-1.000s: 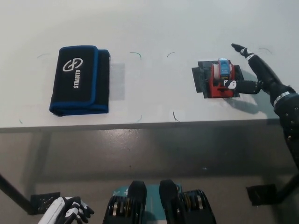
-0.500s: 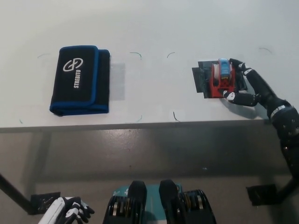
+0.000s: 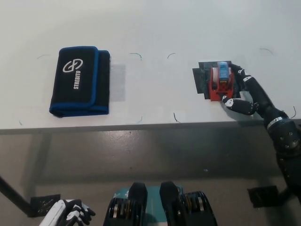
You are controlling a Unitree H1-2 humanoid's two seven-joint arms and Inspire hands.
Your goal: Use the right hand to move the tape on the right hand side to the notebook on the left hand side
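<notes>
Wrapping right hand fingers around tape, you see tape enclosed at fingertips; left hand rests low, grip unclear.

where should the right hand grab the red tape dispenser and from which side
Across the red body of the tape dispenser, from its right side. It lies on a dark mat near the table front edge, and the right hand is already at that side with fingers curled round its far and near ends. The left hand rests low.
</notes>
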